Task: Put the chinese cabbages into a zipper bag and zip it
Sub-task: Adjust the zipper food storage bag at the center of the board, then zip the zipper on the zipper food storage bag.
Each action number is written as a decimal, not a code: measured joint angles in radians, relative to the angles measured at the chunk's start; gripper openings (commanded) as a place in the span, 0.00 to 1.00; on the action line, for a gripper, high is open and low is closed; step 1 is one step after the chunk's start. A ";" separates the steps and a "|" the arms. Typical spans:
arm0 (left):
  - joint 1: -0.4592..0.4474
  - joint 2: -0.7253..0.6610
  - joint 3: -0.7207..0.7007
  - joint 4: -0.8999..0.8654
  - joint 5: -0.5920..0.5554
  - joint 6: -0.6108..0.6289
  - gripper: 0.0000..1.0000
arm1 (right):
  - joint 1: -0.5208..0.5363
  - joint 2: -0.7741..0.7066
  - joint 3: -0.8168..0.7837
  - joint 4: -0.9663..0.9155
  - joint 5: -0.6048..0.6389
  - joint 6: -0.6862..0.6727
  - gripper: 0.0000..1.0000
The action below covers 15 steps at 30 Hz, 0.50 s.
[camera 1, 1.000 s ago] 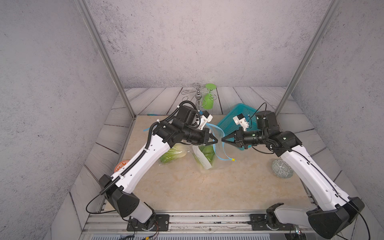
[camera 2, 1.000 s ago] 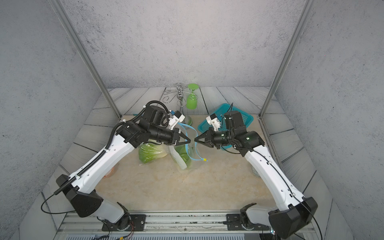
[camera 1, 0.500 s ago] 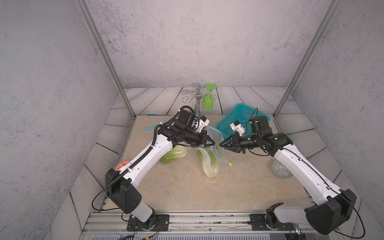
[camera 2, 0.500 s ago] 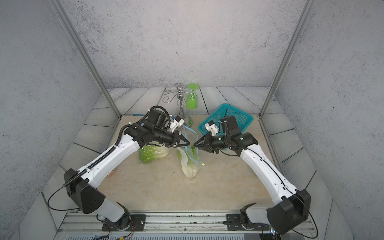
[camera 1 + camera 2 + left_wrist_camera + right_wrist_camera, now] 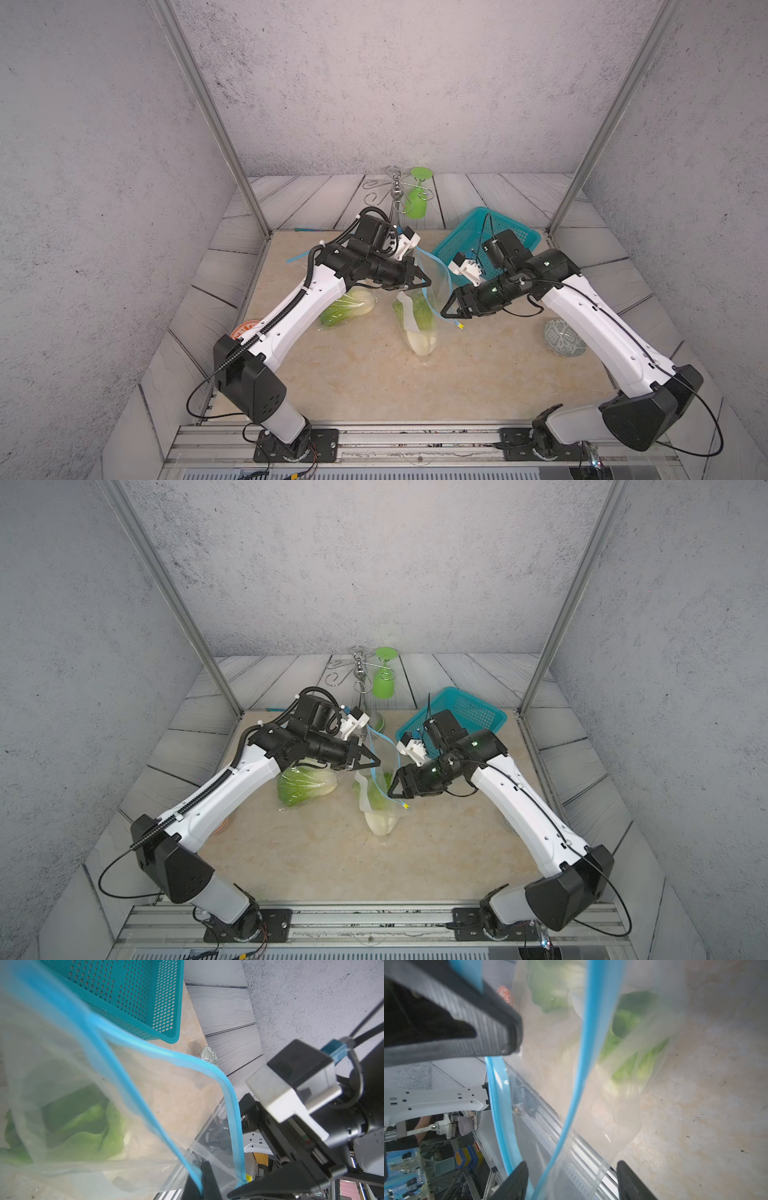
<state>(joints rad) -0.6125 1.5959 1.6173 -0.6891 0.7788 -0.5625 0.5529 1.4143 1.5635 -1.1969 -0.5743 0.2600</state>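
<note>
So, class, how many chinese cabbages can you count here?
2 cabbages: one lies loose on the table, one sits inside the zipper bag. The bag may hide another.

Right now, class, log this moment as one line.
left gripper: shut on zipper bag | right gripper: open | one cabbage: outside bag

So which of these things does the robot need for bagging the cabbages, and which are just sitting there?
Needed:
- zipper bag
- cabbage inside it
- loose cabbage
- left gripper, pinching the bag
- right gripper, open at the bag

Just sitting there:
- teal basket
- green goblet
- metal rack
- patterned bowl
- orange disc
</note>
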 measured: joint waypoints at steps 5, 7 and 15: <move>0.000 0.033 0.038 -0.019 -0.006 0.009 0.00 | 0.052 0.037 0.084 -0.035 0.049 -0.007 0.68; 0.000 0.042 0.054 -0.029 -0.011 0.013 0.00 | 0.063 0.051 0.119 -0.047 0.063 -0.007 0.68; 0.027 0.043 0.070 -0.036 -0.051 0.004 0.00 | 0.066 0.037 0.127 -0.077 0.167 -0.030 0.65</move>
<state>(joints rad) -0.5854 1.6386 1.6875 -0.7250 0.7273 -0.5587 0.6189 1.4517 1.6909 -1.2743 -0.4076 0.2302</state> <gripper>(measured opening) 0.044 0.667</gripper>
